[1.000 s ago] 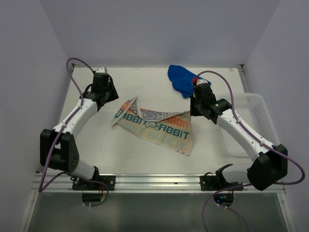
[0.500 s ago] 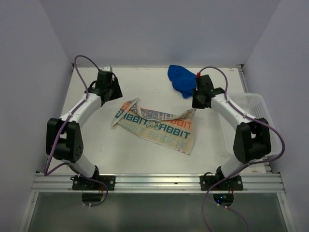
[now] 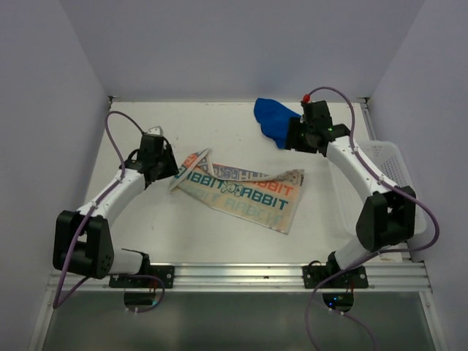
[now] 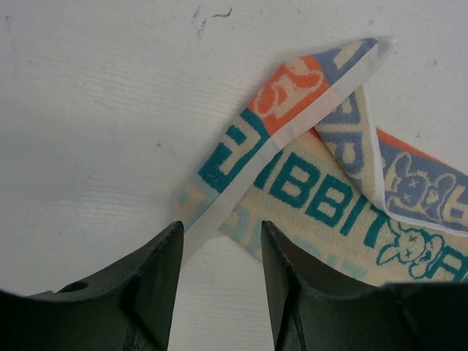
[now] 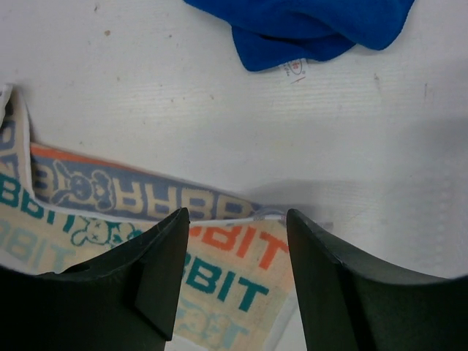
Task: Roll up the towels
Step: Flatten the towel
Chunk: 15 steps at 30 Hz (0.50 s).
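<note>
Rabbit towel [image 3: 241,197]: partly spread, unrolled, left corner folded over | left gripper [image 4: 221,228]: has come in to that left corner, jaws half apart astride the hem, empty | right gripper [image 5: 238,213]: just let go the far right corner, jaws wide, empty | blue towel [image 3: 272,121]: bunched beyond that corner | read: spreading not finished, rolling not begun

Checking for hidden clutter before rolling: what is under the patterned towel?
Only white table shows around the patterned towel. Its far edge is folded back, so that strip covers more towel. The cloth lies fairly flat, but whatever is directly beneath is hidden.
</note>
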Motion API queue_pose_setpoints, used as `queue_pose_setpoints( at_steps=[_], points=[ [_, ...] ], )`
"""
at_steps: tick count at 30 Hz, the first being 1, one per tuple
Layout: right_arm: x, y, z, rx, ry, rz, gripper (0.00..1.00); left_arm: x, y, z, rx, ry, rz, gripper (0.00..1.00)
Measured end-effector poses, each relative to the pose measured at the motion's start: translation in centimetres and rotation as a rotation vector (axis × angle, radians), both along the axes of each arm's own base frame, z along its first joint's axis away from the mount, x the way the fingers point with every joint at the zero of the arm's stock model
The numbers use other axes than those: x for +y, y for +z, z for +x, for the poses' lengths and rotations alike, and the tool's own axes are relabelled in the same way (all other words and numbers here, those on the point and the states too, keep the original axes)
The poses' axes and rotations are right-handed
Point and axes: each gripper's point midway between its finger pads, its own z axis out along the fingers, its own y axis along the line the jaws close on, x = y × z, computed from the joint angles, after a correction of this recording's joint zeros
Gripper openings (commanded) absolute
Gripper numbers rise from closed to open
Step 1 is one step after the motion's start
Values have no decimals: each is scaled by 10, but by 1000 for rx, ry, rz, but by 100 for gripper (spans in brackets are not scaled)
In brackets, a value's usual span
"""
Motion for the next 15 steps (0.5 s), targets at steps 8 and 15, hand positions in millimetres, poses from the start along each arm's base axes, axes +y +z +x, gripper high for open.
queue_pose_setpoints(
  at_steps=[8, 15],
  points=[
    [8, -4, -61, 32, 42, 125, 59, 11, -11, -29, 6, 34, 18, 50],
    [12, -6, -83, 44, 68, 171, 60, 6, -21, -38, 31, 13, 35, 50]
  ],
)
